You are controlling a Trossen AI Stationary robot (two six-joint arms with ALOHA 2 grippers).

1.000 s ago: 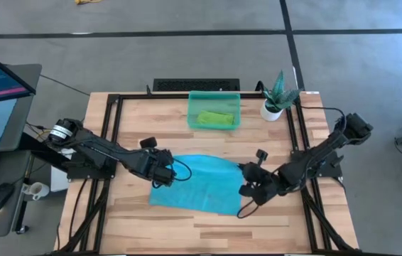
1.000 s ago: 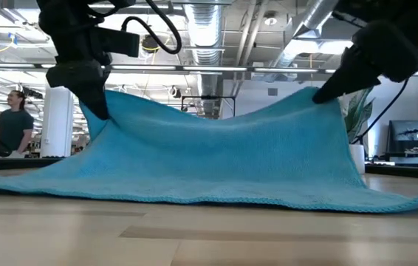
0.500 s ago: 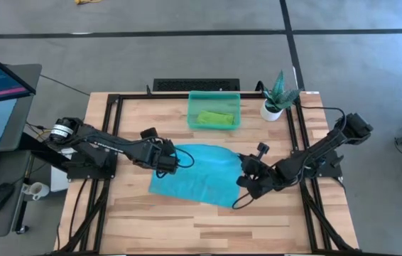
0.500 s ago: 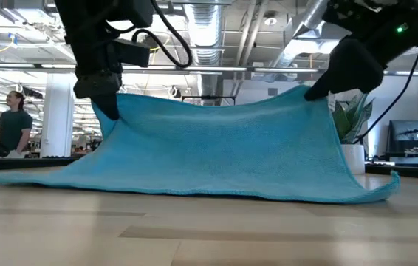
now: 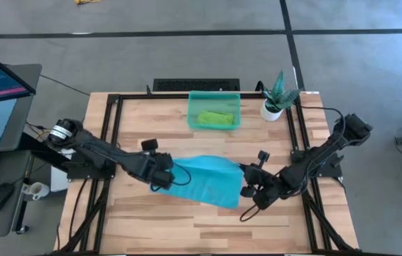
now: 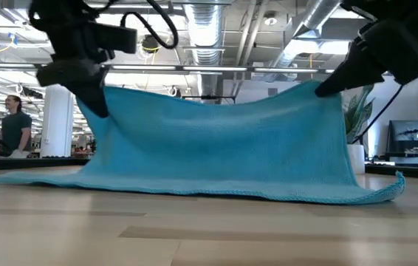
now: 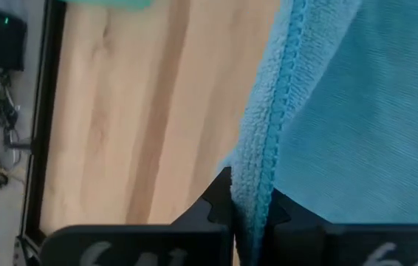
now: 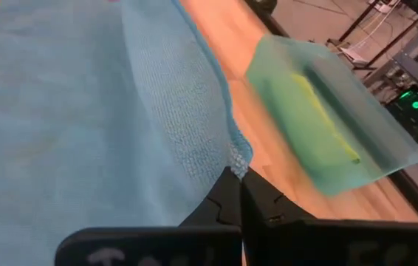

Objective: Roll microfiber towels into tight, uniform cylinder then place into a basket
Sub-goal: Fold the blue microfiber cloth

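Observation:
The light blue towel (image 6: 224, 148) hangs like a curtain between my two grippers, and its lower hem (image 6: 216, 193) lies along the table. My left gripper (image 6: 94, 100) is shut on the towel's upper left corner. My right gripper (image 6: 327, 89) is shut on its upper right corner. From above, the towel (image 5: 212, 179) lies mid-table between the left gripper (image 5: 165, 175) and the right gripper (image 5: 247, 189). The teal basket (image 5: 214, 112) stands at the far edge with the lime green towel (image 5: 215, 118) inside. My left gripper pinches the towel's stitched hem (image 7: 259, 193) between its two fingers, at the upper left corner, slanting down from the table's left. The cloth hangs below with its bottom hem on the table. My right gripper pinches the towel's corner (image 8: 237, 159) between its fingertips, slanting down from the table's right. The upper edge sags slightly between the two holds.
A white pot with a green plant (image 5: 278, 96) stands right of the basket. A black frame (image 5: 116, 114) runs round the tabletop. Bare wood lies in front of the towel. Beyond the table, a person (image 6: 13, 122) stands in the room.
Both grippers have swung toward the far edge and come back toward the near edge, staying shut on the towel's upper corners. The towel's lower hem, which spread wide along the table before, has drawn in and lies narrower.

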